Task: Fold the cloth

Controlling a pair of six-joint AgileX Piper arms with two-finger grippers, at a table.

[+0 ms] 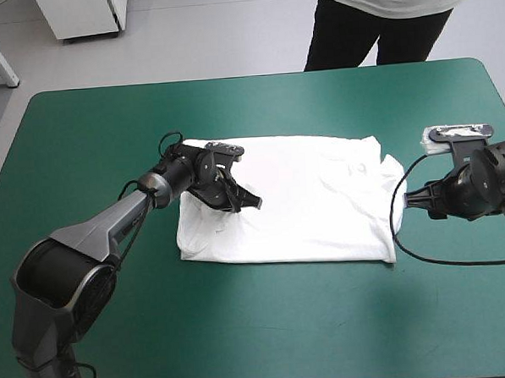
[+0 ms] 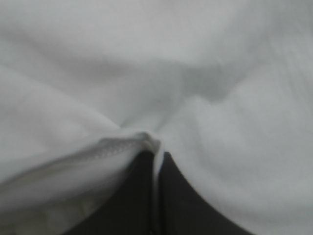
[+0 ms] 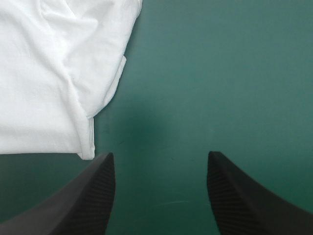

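Note:
The white T-shirt (image 1: 312, 198) lies spread in a rough rectangle at the middle of the teal-green table. My left gripper (image 1: 251, 201) reaches over the shirt's left part, its black fingers pinched on a fold. In the left wrist view the fingers meet in an arch with a hemmed edge of the T-shirt (image 2: 127, 147) between them, and white cloth fills everything ahead. My right gripper (image 1: 410, 199) hovers just off the shirt's right edge. In the right wrist view its fingers (image 3: 93, 191) stand wide apart over bare cover, the T-shirt's corner (image 3: 54, 83) beside one finger.
Bare teal-green cover (image 1: 268, 324) surrounds the shirt on all sides, widest toward the left edge. A black cable loop (image 1: 442, 259) hangs from the right arm.

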